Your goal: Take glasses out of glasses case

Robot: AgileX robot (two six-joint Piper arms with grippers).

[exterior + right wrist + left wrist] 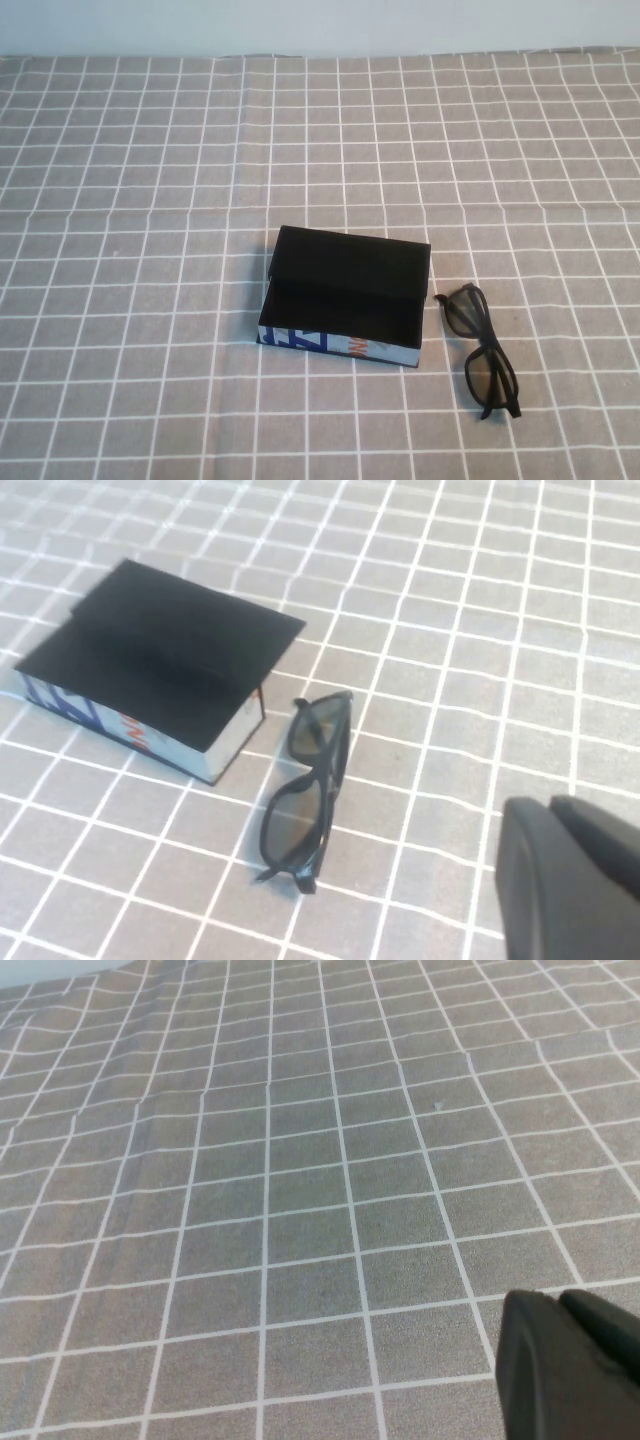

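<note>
The glasses case (345,297) sits at the middle of the checked cloth, black lid raised at the back, dark interior showing, printed blue, white and orange side (335,343) toward me. The black glasses (481,350) lie on the cloth just right of the case, outside it. Both also show in the right wrist view: the case (160,655) and the glasses (305,785). My right gripper (552,808) hovers shut and empty over the cloth, to the right of the glasses. My left gripper (560,1302) is shut and empty over bare cloth. Neither gripper shows in the high view.
A grey cloth with a white grid (150,180) covers the whole table. A pale wall (320,25) runs along the far edge. A fold in the cloth (120,215) crosses it behind the case.
</note>
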